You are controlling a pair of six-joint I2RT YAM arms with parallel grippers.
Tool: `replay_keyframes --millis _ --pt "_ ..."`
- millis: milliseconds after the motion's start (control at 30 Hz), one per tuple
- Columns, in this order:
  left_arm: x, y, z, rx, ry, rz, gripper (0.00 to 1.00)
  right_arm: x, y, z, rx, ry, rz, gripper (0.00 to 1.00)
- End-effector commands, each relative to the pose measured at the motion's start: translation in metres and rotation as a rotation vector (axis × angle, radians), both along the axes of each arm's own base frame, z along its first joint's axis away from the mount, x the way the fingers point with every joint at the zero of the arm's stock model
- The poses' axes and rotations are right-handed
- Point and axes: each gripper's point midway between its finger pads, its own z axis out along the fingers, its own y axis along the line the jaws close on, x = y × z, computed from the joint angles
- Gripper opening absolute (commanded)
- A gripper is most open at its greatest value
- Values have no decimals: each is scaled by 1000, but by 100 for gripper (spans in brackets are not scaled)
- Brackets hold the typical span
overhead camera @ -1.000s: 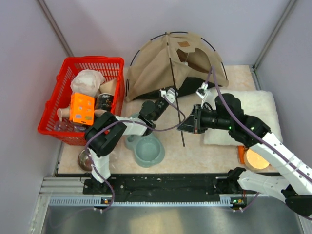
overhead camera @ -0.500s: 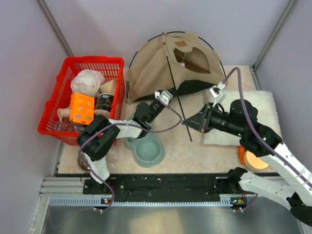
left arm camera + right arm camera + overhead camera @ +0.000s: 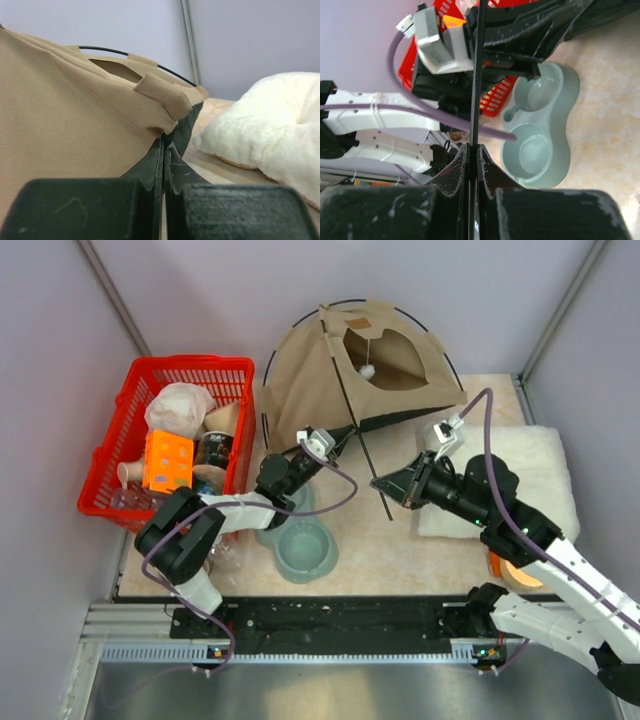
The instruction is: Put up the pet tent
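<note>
The tan pet tent (image 3: 300, 390) stands at the back of the table. Its doorway faces up-right and the white pompom (image 3: 367, 369) hangs in it. My left gripper (image 3: 312, 444) is shut on the tent's front bottom edge. In the left wrist view the gripper (image 3: 165, 146) pinches the black lining under the tan fabric (image 3: 75, 120). My right gripper (image 3: 385, 483) is shut on a thin dark pole (image 3: 352, 420) that runs from the tent's top down to a free end in the air. In the right wrist view the gripper (image 3: 472, 147) clamps the pole (image 3: 479, 75).
A red basket (image 3: 110, 455) with several items stands at the left. A grey-green double pet bowl (image 3: 300, 545) lies in front of the left arm, also in the right wrist view (image 3: 540, 135). A fluffy cushion (image 3: 525, 460) lies at the right, also in the left wrist view (image 3: 265, 125). An orange dish (image 3: 520, 568) sits near it.
The tent has risen and spread, its doorway has opened and the pompom has come into sight. My left gripper moved left with the tent's edge. My right gripper shifted the pole's lower end right.
</note>
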Motion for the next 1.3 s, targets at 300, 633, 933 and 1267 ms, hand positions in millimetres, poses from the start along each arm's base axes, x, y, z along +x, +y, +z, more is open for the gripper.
replay_keyframes --millis 300,633,933,1267 --pt "-52 1 -20 -8 129 -180 0 58 29 -2 29 -65 -104 0" --pt "-86 6 -37 8 235 -289 0 94 44 32 91 -234 -145 0" --pt "-101 11 -49 45 299 -315 0 126 59 54 137 -335 -173 0" --pt "-115 16 -78 111 399 -334 0 149 63 84 181 -415 -178 0"
